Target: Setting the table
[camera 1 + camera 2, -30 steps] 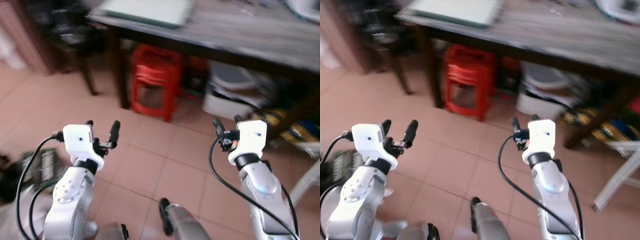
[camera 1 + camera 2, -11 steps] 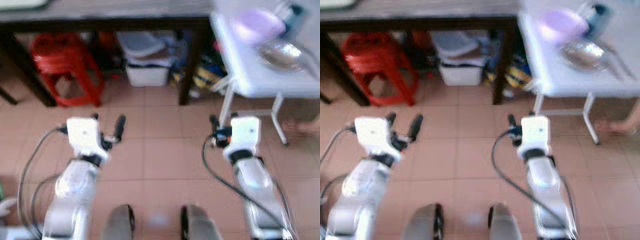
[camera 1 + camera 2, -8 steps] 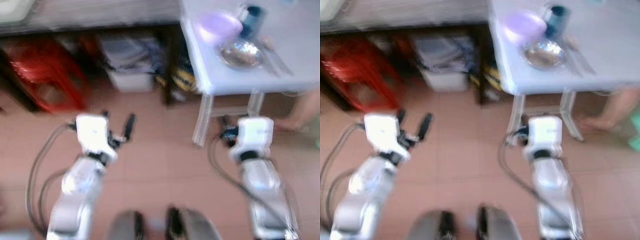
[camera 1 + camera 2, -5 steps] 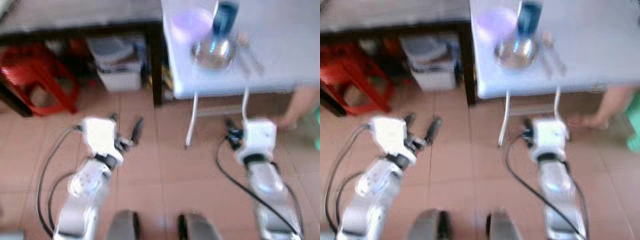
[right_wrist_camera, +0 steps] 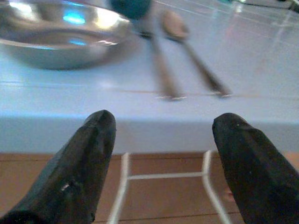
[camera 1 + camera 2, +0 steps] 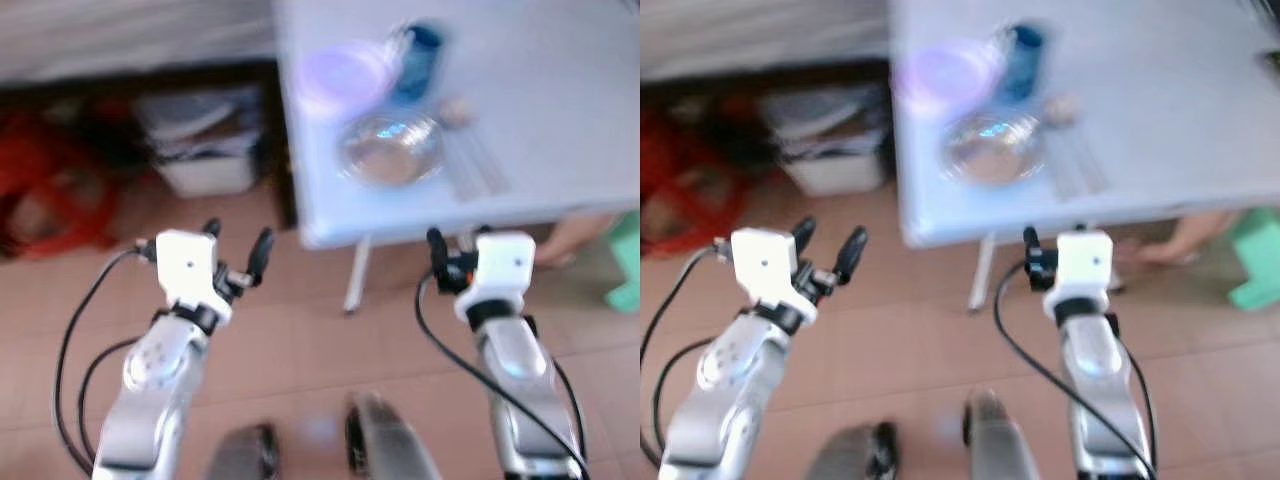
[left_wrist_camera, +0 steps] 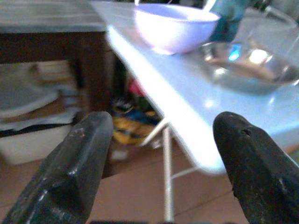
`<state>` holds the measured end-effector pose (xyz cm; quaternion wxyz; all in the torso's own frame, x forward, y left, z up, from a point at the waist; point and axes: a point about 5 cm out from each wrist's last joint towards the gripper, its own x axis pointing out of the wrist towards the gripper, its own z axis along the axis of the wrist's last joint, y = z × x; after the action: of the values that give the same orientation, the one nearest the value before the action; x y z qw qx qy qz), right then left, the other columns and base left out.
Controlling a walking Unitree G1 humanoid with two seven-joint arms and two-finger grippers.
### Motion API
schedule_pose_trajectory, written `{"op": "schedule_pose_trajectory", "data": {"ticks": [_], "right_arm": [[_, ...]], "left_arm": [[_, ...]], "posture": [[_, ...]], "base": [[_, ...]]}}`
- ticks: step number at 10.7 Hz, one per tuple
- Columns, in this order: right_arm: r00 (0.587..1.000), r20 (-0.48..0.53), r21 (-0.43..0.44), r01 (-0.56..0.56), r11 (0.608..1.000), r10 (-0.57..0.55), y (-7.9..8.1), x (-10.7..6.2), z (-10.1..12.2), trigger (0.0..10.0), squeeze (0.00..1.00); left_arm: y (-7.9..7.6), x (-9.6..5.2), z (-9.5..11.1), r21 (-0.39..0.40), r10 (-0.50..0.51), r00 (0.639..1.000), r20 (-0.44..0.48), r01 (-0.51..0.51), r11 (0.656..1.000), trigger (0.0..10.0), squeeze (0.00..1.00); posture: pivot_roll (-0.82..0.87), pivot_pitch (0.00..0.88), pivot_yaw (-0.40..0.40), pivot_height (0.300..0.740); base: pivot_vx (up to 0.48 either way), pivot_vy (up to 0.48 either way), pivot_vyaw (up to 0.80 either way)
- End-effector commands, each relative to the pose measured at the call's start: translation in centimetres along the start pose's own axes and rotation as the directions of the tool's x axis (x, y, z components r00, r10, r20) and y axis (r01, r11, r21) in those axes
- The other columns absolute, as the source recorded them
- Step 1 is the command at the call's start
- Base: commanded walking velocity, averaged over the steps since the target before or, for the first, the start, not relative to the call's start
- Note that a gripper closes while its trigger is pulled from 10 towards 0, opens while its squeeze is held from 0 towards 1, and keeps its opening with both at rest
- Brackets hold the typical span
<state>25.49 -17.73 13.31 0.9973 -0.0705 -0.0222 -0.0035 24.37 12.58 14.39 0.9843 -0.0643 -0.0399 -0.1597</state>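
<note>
While the head views are pretty blurry, the stuff for the table is easy enough to make out: a pale lilac bowl (image 6: 343, 72) sits near the corner of the white bench (image 6: 560, 120), with a dark blue cup (image 6: 418, 62) just beside it and a shiny metal bowl (image 6: 390, 150) right in front of both, closer to the robot. The metal bowl looks shallow and wide, catching bright glints. Next to it, on the robot's right, a spoon (image 5: 191, 51) and another long utensil (image 5: 159, 63) lie side by side on the bench top, too smeared to tell what the second one is.

Both arms are held up in front of the body, bent at the elbow, over the pinkish floor tiles (image 6: 290, 340). The left gripper (image 6: 236, 247) hovers short of the bench corner, off to its left, fingers (image 7: 74, 172) spread wide apart with nothing between them. The right gripper (image 6: 452, 243) sits just below the bench's front edge, roughly in line with the utensils; its wrist view shows the fingers (image 5: 84, 168) also well apart and empty, pointing at the bench edge.

Under the darker table behind, there's a white storage bin (image 6: 205, 165) and a red stool (image 6: 45, 190). A person's bare foot (image 6: 565, 240) shows on the floor at the right.
</note>
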Motion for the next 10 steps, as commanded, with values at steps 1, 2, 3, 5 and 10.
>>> {"op": "schedule_pose_trajectory", "data": {"ticks": [1, 2, 3, 5, 10], "right_arm": [[0.999, 0.036, -0.004, -0.003, 1.000, 0.003, 0.1, 0.0, 0.7, 10.0, 1.00], [0.998, 0.057, -0.016, -0.013, 1.000, 0.014, 0.3, 0.1, 1.2, 10.0, 1.00], [0.997, 0.070, -0.024, -0.025, 0.999, 0.027, 0.5, 0.2, 1.4, 10.0, 1.00], [0.993, 0.117, -0.063, -0.019, 0.998, 0.027, 0.5, 0.6, 2.5, 10.0, 0.35], [0.985, 0.162, -0.029, 0.062, 0.998, -0.056, -2.2, 2.7, 4.1, 10.0, 1.00]], "left_arm": [[0.4, -0.4, 0.0, -0.005, 0.014, 1.000, -0.005, -0.014, 1.000, 10.0, 0.00], [0.7, -0.5, 0.2, 0.005, 0.026, 1.000, 0.001, -0.026, 1.000, 10.0, 0.00], [0.8, -0.5, 0.2, 0.012, 0.033, 0.999, 0.002, -0.033, 0.999, 10.0, 0.00], [0.8, -0.4, 0.4, 0.008, 0.045, 0.999, 0.012, -0.046, 0.999, 10.0, 0.00], [1.1, -0.4, 0.4, 0.026, 0.070, 0.997, 0.014, -0.070, 0.997, 10.0, 0.00]], "posture": [[-0.03, 0.224, 0.014, 0.740], [-0.03, 0.224, 0.013, 0.740], [-0.03, 0.224, 0.013, 0.740], [-0.03, 0.222, 0.009, 0.740], [-0.02, 0.232, 0.013, 0.740]], "base": [[0.000, 0.000, 0.00], [0.000, 0.000, 0.00], [0.000, 0.000, 0.00], [0.000, 0.000, 0.00], [0.000, 0.000, 0.00]]}}
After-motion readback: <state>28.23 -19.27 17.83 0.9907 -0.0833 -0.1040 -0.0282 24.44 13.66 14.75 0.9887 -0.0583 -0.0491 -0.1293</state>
